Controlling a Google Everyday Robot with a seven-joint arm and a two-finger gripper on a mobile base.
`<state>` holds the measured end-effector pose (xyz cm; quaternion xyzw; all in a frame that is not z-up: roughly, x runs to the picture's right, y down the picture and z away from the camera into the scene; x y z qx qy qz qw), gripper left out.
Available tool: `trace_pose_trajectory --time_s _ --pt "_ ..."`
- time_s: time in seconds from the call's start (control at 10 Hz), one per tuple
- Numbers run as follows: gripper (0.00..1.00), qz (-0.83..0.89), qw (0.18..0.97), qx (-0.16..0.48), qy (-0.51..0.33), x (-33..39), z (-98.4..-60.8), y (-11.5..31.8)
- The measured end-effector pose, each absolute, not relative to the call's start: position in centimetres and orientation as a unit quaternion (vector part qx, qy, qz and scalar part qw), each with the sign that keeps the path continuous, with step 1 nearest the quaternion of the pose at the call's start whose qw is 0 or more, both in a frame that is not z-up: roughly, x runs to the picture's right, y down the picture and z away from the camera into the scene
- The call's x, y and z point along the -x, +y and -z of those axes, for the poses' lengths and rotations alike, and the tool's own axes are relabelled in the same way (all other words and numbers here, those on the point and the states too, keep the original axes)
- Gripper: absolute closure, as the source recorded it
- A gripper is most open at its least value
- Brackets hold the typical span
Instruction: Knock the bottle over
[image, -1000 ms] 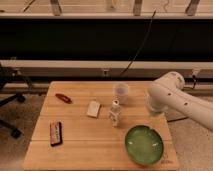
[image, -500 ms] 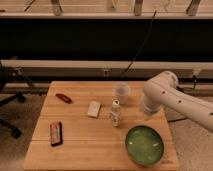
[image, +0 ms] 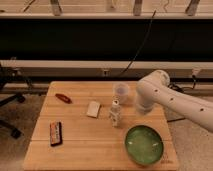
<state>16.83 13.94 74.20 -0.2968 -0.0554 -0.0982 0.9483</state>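
The bottle (image: 115, 114) stands upright near the middle of the wooden table (image: 80, 150). It is small and whitish, with a narrow capped neck and a pale label. My white arm reaches in from the right. Its gripper (image: 139, 108) is at the arm's lower end, just right of the bottle and apart from it, in front of the translucent plastic cup (image: 121, 92). The arm's bulky housing hides most of the gripper.
A green bowl (image: 144, 144) sits at the front right. A flat white block (image: 93, 109) lies left of the bottle. A red object (image: 63, 98) lies at the back left and a dark rectangular item (image: 55, 133) at the front left. An office chair base (image: 7, 117) stands left of the table.
My arm has moved left across the table's right side, closer to the bottle and the cup. The bottle still stands upright in the same place.
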Motion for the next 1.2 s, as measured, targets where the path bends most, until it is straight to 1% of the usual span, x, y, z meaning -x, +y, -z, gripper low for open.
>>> trace_pose_trajectory --time_s 0.6,1.2 --pt "1.00 0.137 0.943 0.294 -0.080 -12.3 -74.5 12.6" --pt "1.00 0.195 0.930 0.293 -0.107 -5.7 -75.5 11.7"
